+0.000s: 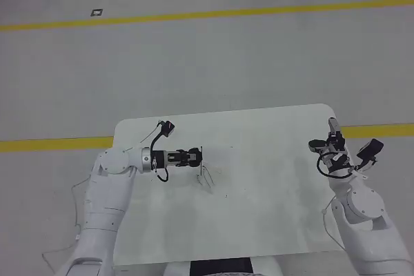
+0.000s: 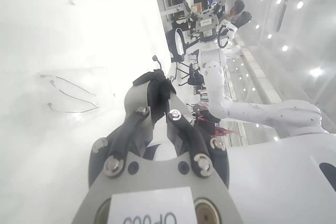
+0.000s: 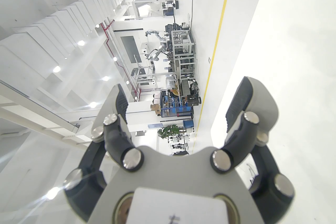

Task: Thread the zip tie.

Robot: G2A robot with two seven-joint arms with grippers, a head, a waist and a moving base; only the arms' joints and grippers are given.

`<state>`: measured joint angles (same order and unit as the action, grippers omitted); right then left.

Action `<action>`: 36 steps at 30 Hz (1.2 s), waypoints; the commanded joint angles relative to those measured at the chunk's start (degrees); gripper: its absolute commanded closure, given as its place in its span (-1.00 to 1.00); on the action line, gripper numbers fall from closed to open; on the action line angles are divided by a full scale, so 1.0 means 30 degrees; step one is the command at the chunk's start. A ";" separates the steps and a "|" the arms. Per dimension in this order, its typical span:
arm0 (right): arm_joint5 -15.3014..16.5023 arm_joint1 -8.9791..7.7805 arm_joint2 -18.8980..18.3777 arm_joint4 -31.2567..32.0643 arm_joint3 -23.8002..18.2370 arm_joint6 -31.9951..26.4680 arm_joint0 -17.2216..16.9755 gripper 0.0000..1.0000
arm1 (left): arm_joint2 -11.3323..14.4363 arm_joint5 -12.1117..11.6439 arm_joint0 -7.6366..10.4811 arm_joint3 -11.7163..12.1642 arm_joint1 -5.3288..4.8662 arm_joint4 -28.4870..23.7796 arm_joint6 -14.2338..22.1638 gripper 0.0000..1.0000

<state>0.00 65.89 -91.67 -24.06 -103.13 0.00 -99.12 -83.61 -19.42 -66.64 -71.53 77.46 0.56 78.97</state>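
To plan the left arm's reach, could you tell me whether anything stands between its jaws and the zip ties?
Nothing visible stands between the left gripper and the zip ties on the table. A faint clear sheet frames them; whether it covers them is unclear.

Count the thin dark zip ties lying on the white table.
3 thin dark zip ties: one, a second beside it and a third, all on the white table just beyond the left gripper. More may be hidden.

Thin dark plastic zip ties: on the white flat bench, left of centre.
Left hand: just beside the ties.
Right hand: at bench's right edge, well apart.
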 commanded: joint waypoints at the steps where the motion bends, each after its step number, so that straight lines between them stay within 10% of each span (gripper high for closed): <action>1: 0.0000 0.0000 0.0000 0.0000 0.0000 0.0000 0.0000 -1.00 | -0.0013 0.0002 0.0262 0.0478 -0.0125 -0.0698 0.0223 1.00; 18: 0.0000 0.0000 0.0000 0.0000 0.0000 0.0000 0.0000 -1.00 | 0.5218 -0.0019 0.2641 0.3090 -0.2681 -0.9434 0.0223 1.00; 27: 0.0000 0.0000 0.0000 0.0000 0.0000 0.0000 0.0000 -1.00 | 0.5295 -0.0019 0.2658 0.3059 -0.2741 -0.9525 0.0223 1.00; 36: 0.1570 -0.0184 0.1836 0.3674 -0.0310 -0.6172 0.1678 -1.00 | 0.5295 -0.0019 0.2658 0.3059 -0.2741 -0.9525 0.0223 1.00</action>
<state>4.76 65.34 -87.08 -13.26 -104.05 -15.92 -95.01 -67.73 -19.48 -58.67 -62.35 69.23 -28.01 79.64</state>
